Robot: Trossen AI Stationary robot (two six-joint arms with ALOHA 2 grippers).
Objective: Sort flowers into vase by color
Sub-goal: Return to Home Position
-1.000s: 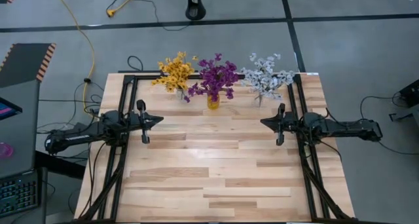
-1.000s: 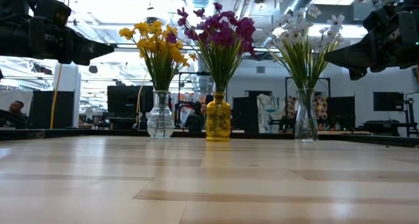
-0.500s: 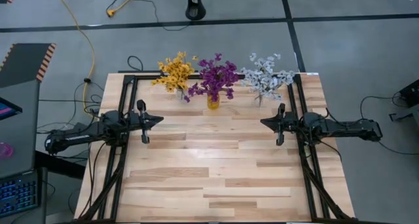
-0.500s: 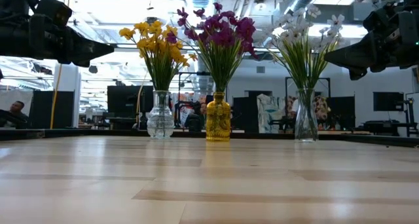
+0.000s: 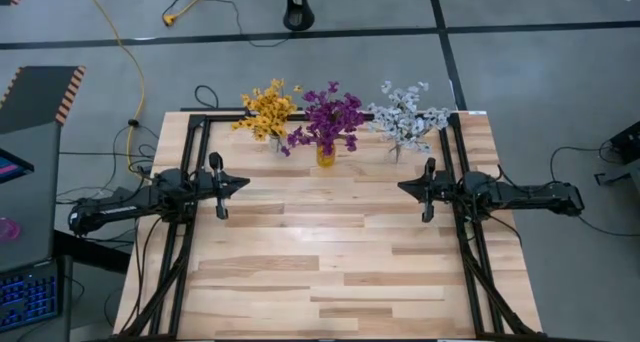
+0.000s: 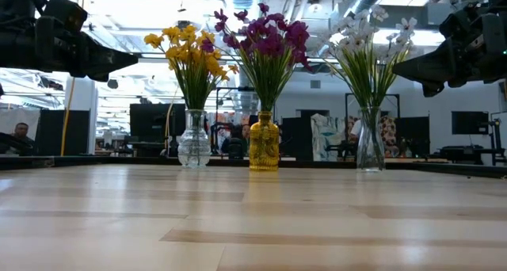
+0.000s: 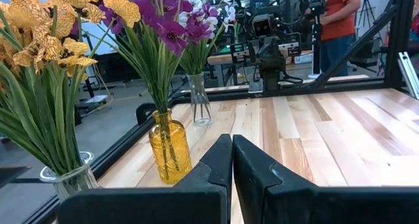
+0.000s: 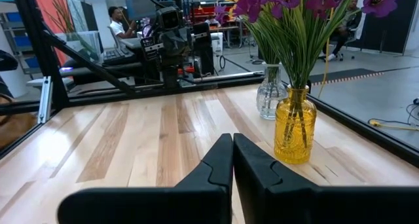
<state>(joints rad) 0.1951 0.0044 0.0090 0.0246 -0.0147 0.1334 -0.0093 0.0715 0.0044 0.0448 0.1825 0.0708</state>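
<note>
Three bunches stand along the table's far edge, stems down in vases. Yellow flowers point(image 5: 266, 109) fill a clear glass vase point(image 6: 194, 140) on the left. Purple flowers point(image 5: 328, 120) stand in an amber vase point(image 6: 264, 143) in the middle. Pale bluish-white flowers point(image 5: 404, 114) fill a clear vase point(image 6: 370, 141) on the right. My left gripper point(image 5: 243, 184) hovers shut over the table's left side, pointing right. My right gripper point(image 5: 403, 187) hovers shut over the right side, pointing left. Both sit nearer than the vases and hold nothing.
A black frame point(image 5: 196, 122) runs along the table's left, right and far sides. The wooden tabletop point(image 5: 330, 262) stretches bare between and in front of the arms. People show in the room beyond the table in the wrist views.
</note>
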